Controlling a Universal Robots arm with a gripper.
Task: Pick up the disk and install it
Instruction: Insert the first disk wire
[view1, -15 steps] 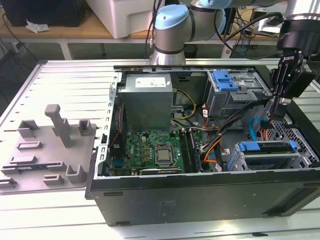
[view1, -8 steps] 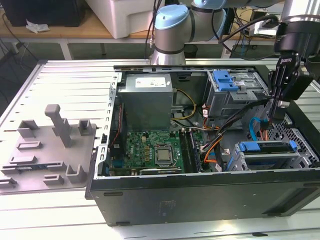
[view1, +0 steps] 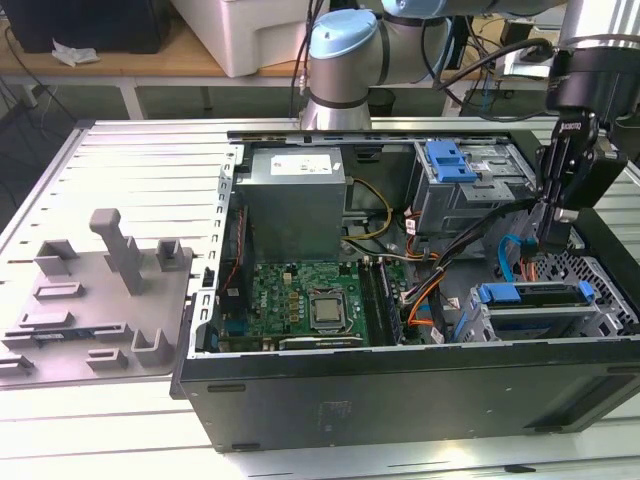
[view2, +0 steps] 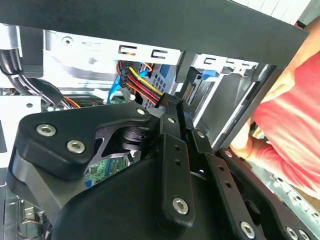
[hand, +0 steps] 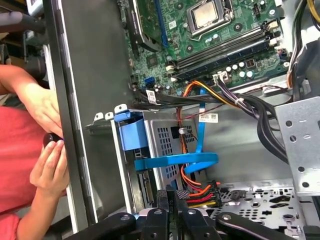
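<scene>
My gripper (view1: 553, 240) sits in a tight pocket at the exterior view's right end of the computer case (view1: 400, 410). Red, yellow and black wires (hand: 197, 190) crowd in just beside it. A blue ribbon cable (hand: 180, 162) crosses the metal cage (hand: 165, 135) nearby, and a thick black cable bundle (hand: 255, 109) hems the far side. The holed floor plate (hand: 260, 197) lies bare (a small gap, though). A person's hands (hand: 50, 167) hold a small black object outside the case wall (hand: 90, 75). Above the circuit board (view1: 290, 290) I see open room.

The disk (view1: 532, 296) sits slotted in a bay at the exterior view's right. Its blue edge faces up.
</scene>
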